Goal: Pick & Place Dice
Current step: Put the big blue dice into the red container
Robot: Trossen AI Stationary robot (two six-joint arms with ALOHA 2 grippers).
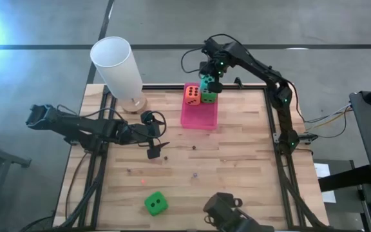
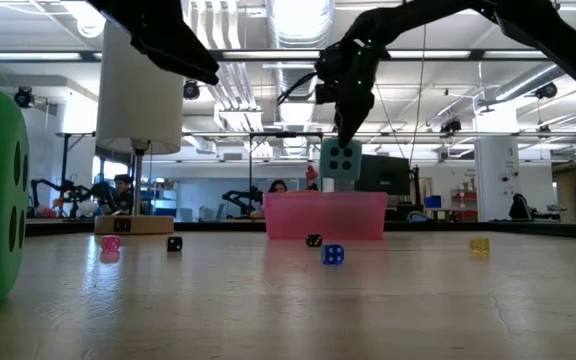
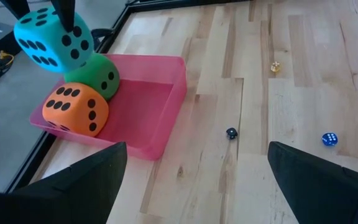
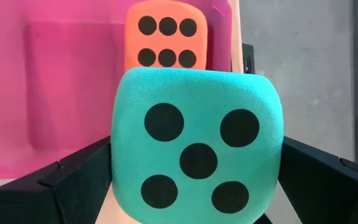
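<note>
a: pale wooden table (image 1: 237, 161) fills the middle of the high view, grey floor all around it; a white lamp (image 1: 118, 67) stands at the upper left corner of the boards.

b: and the dice?

a: a pink tray (image 1: 198, 117) sits at the upper centre; the orange-red die (image 1: 192, 95) and a green die (image 1: 209, 98) lie in its far end, side by side and touching; the teal die (image 1: 207, 82) is above the green one, between the fingers of the right gripper (image 1: 211, 80); whether it rests on the green die or hangs just clear of it i cannot tell for sure.

b: the jaws?

a: the right gripper's stand wide, one finger on each side of the teal die, as the right wrist view shows; the low view has that die above the tray's rim at centre frame.

b: the other arm?

a: the left gripper (image 1: 154, 142) hovers left of centre, jaws spread wide with nothing between them, well apart from the tray; the second green die (image 1: 154, 203) lies alone at the lower centre; a few tiny dice are scattered on the boards, among them a blue one (image 3: 329, 139).
</note>
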